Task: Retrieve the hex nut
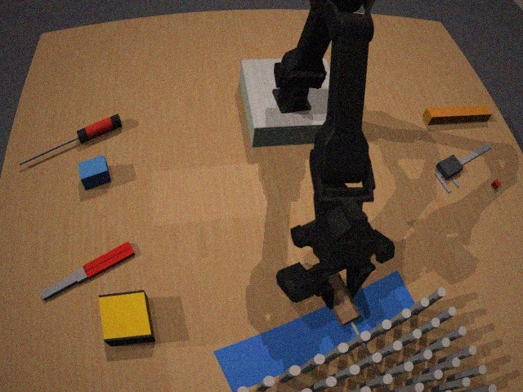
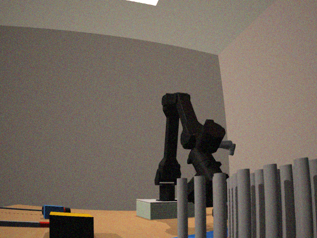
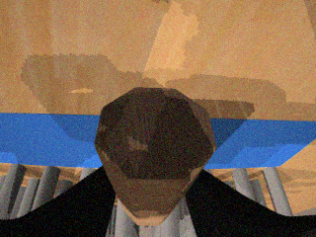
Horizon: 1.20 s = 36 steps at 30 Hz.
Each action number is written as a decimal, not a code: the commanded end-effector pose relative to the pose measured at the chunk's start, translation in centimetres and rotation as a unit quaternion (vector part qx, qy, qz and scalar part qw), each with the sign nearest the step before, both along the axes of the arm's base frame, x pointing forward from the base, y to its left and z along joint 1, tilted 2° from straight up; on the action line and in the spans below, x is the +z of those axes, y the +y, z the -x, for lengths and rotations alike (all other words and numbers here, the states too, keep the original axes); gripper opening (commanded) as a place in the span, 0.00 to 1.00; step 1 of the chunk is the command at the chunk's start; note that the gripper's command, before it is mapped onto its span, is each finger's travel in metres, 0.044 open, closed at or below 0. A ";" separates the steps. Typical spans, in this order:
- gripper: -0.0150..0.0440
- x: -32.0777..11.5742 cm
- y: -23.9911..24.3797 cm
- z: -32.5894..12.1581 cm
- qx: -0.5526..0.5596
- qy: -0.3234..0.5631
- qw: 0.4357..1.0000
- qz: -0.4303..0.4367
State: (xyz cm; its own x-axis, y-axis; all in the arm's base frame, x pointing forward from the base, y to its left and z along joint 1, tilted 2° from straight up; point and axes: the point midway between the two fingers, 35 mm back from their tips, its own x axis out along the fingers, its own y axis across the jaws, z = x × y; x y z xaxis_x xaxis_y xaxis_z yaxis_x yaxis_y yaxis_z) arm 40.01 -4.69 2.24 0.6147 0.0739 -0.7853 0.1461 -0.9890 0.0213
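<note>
My gripper [image 1: 342,291] [image 3: 150,167] is shut on the brown wooden handle [image 1: 346,311] [image 3: 153,133] of a thin-shafted tool, above the blue taped strip [image 1: 247,358] [image 2: 209,234] [image 3: 39,138]. The handle tilts, and its thin grey shaft [image 1: 367,350] runs down among the standing grey spacers [image 1: 386,324] [image 2: 182,209] [image 3: 277,193]. The shaft's far end is hidden or out of frame. The spacers in view stand upright. I cannot make out the hex nut in any view. In the exterior view the spacers partly hide the hand.
A yellow block [image 1: 126,315] [image 2: 71,226], a red-handled tool [image 1: 109,259], a blue block [image 1: 93,171] and a screwdriver [image 1: 99,128] lie left. An orange bar [image 1: 458,114], a grey pronged object [image 1: 449,167] and a tiny red cube [image 1: 495,184] lie right. The arm stands on a pale base [image 1: 261,101] [image 2: 143,208].
</note>
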 end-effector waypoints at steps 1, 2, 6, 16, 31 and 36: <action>0.25 -0.2 0.0 -0.2 -0.003 -0.002 1.000 0.000; 0.25 -0.3 0.0 -0.2 -0.003 -0.002 1.000 0.000; 0.25 -0.6 -0.1 -0.2 -0.003 -0.002 1.000 0.000; 0.25 -1.4 -0.1 -0.2 -0.003 -0.002 1.000 0.000; 0.25 -1.7 -0.1 0.1 -0.002 -0.002 1.000 0.000; 0.25 -1.7 -0.1 0.4 -0.002 -0.002 1.000 0.000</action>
